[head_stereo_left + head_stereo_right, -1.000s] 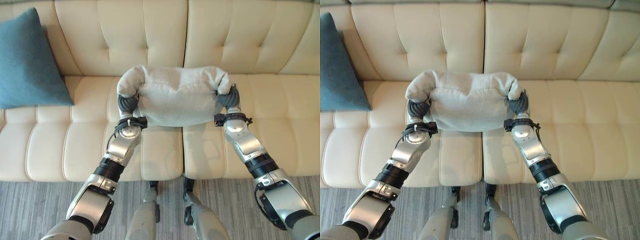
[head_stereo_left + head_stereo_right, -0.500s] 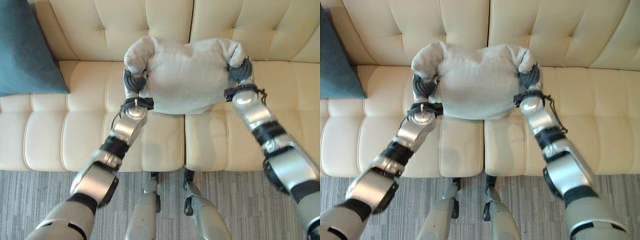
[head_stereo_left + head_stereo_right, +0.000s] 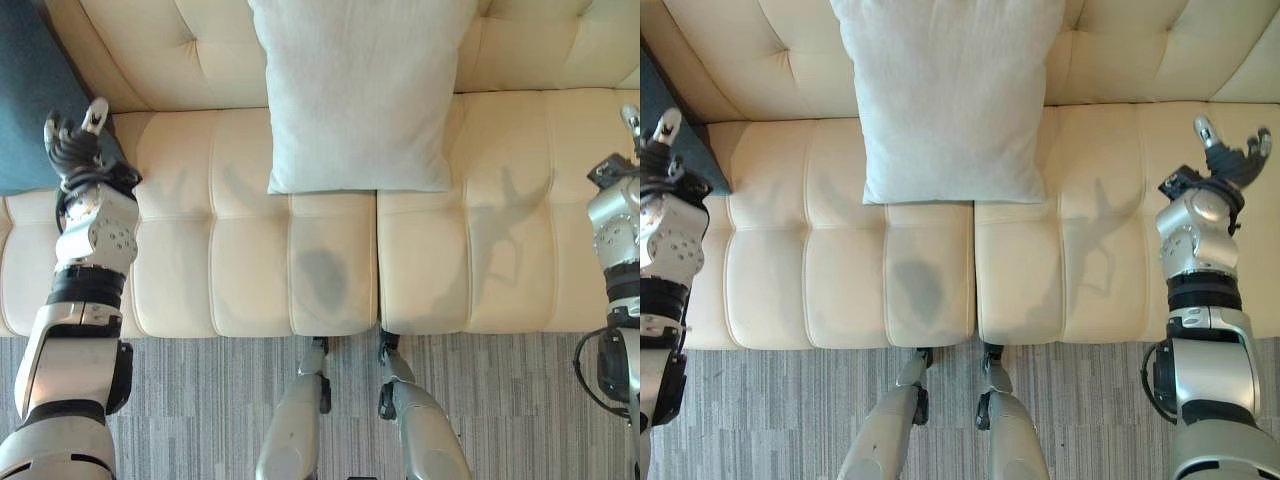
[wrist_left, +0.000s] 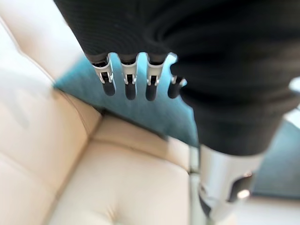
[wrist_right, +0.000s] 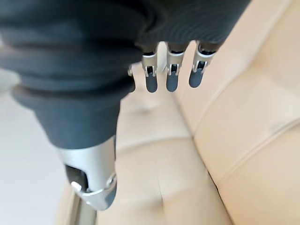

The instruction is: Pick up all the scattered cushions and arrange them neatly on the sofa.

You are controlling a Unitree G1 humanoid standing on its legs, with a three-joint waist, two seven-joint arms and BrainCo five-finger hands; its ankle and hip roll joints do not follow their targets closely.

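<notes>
— Checking on the white cushion (image 3: 358,95): where sitting now?

— Leaning upright against the backrest of the cream sofa (image 3: 210,270), bottom edge resting on the seat over the middle seam. Lying between the two hands, well apart from both.

— And the hands?

— Left hand (image 3: 72,140) hovering over the seat, fingers (image 4: 128,83) spread and relaxed, holding nothing. Right hand (image 3: 1230,155) hovering likewise over the far side of the seat, fingers (image 5: 171,77) loose and apart, gripping nothing either.

— Handling, judging by looks?

— Seeming light and very soft, plump in the middle, with fabric that ought to give under a squeeze. Probably sagging if taken by one corner, so taking hold at both side edges, one hand each, looking the safer way. Not slippery, not fragile, by appearance.

— Anything else lying around?

— Teal cushion (image 3: 25,100) propped at the sofa's end, just beyond the left hand and showing past its fingers in the left wrist view. Grey striped carpet (image 3: 200,400) running in front of the sofa.

— Anything standing in the way?

— Nothing blocking either hand; bare seat lying beneath both. Only worth minding the teal cushion so close to the left hand, likely getting nudged by a careless sweep outward.
</notes>
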